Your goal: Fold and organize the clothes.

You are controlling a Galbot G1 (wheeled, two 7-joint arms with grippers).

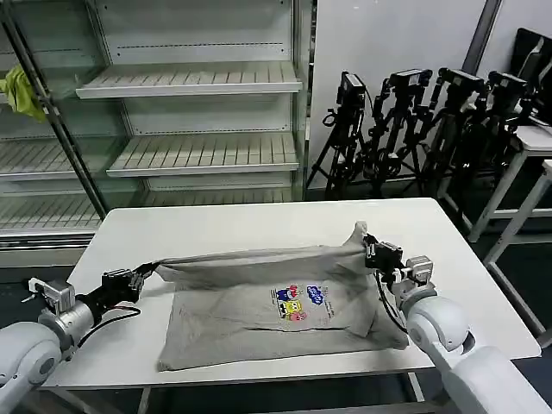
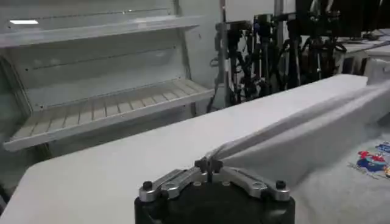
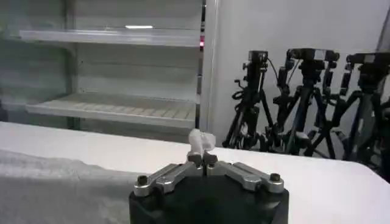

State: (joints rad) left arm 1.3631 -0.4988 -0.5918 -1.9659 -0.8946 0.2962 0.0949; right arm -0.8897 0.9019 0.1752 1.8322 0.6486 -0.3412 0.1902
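I am holding the T-shirt (image 1: 276, 302) with both grippers over the white table (image 1: 259, 226). My left gripper (image 1: 138, 278) is pinching one end of the shirt's far edge, its fingers (image 2: 201, 165) closed tight on a twist of grey cloth. My right gripper (image 1: 373, 247) is doing the same at the other end, and a small tuft of fabric is poking up just past its closed fingertips (image 3: 195, 158). Between the two grippers the far edge is hanging as a lifted, slightly sagging fold, raised off the table. The rest of the shirt is lying flat on the table on my side of that fold, print (image 1: 302, 302) facing up, closer to my right gripper than to my left. The near hem is resting close to the table's front edge. Beyond the grippers, past the table, I am seeing shelves (image 1: 190, 82) and a row of tripods (image 1: 414, 121) against the wall.
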